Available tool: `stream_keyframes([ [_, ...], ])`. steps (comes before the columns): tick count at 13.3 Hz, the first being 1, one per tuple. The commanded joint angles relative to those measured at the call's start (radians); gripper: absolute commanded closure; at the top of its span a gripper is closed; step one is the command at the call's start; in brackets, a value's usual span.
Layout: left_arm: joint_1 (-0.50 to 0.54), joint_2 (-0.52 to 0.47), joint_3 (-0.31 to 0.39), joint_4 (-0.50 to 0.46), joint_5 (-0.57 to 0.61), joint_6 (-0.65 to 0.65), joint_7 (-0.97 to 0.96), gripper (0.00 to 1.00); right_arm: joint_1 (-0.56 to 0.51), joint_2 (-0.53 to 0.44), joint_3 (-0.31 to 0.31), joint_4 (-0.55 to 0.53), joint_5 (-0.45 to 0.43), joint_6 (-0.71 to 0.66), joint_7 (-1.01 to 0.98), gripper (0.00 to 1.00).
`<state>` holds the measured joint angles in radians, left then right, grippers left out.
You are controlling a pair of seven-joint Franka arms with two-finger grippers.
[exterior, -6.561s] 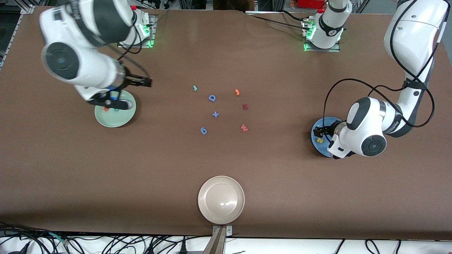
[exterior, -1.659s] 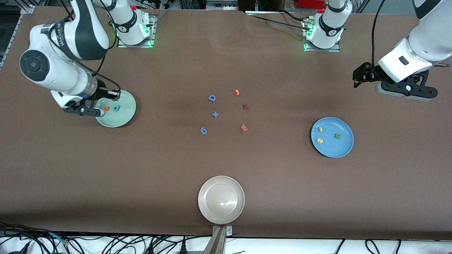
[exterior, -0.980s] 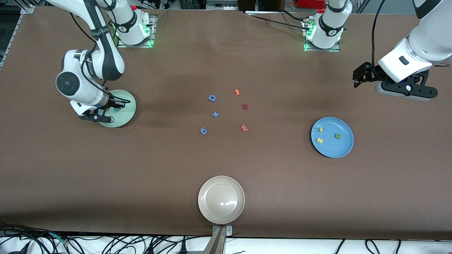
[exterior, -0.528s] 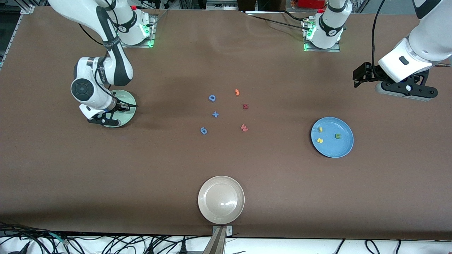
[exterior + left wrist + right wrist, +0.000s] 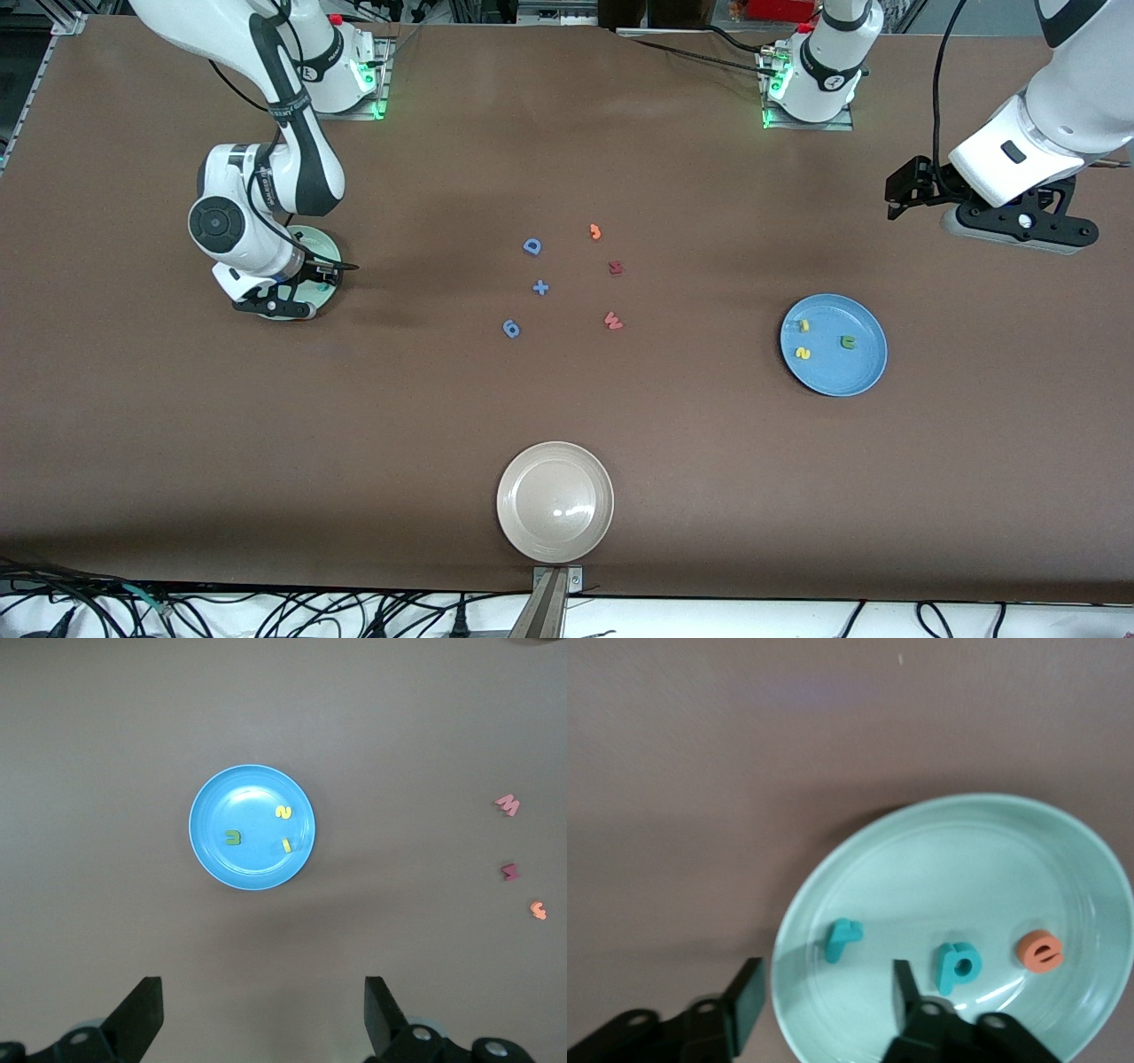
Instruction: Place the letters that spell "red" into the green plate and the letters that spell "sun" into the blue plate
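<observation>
- Front view: right gripper (image 5: 312, 285) low over the green plate (image 5: 324, 241), arm covers most of the plate and its contents. Left gripper (image 5: 897, 197) up over bare table at left arm's end, waiting, jaws spread. Blue plate (image 5: 864, 377) holds yellow "s" (image 5: 803, 354), yellow "u" (image 5: 803, 326), dark green "n" (image 5: 848, 342), all apart from each other. Beige-white plate (image 5: 592, 532) nearest the camera, nothing in it. Mid-table strays: blue "D" (image 5: 532, 246), blue plus (image 5: 540, 287), blue "6" (image 5: 511, 329), orange hooked piece (image 5: 595, 232), dark red letter (image 5: 616, 267), pink "W" (image 5: 612, 321).
- Left wrist view: left gripper fingers (image 5: 142, 1014) wide apart, nothing betw. them; blue plate w/ its 3 letters directly below.
- Right wrist view: right gripper fingers (image 5: 749, 992) apart, nothing held. In green plate: teal "r" (image 5: 842, 939) lying free just past the fingertips, teal "d" (image 5: 958, 966), orange "e" (image 5: 1038, 950) – side by side, not touching.
- Handling (judgement): foam letters look v. light, soft, squashy, non-fragile; may cling to pads or skid on the glossy plate. Best pinched across flat sides or a thin stroke, gentle squeeze.
- Both words look complete.
</observation>
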<state>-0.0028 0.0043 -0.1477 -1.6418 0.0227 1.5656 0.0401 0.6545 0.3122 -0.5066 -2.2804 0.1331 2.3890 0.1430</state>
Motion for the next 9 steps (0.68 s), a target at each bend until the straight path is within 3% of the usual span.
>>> stream_keyframes([
  [1, -0.002, -0.004, 0.0, 0.017, -0.012, -0.021, -0.005, 0.0, 0.001, -0.112, -0.007, 0.022, 0.017, -0.075, -0.007, 0.01],
  [3, -0.002, -0.004, 0.0, 0.016, -0.012, -0.021, -0.005, 0.0, 0.001, -0.163, -0.019, 0.111, 0.014, -0.224, -0.007, 0.01],
  [6, -0.003, -0.004, -0.001, 0.016, -0.012, -0.021, -0.005, 0.0, -0.012, -0.159, -0.043, 0.38, 0.005, -0.579, -0.008, 0.01],
  [9, -0.006, -0.004, -0.001, 0.017, -0.012, -0.021, -0.005, 0.0, -0.108, -0.157, 0.011, 0.559, 0.0, -0.743, -0.016, 0.01],
])
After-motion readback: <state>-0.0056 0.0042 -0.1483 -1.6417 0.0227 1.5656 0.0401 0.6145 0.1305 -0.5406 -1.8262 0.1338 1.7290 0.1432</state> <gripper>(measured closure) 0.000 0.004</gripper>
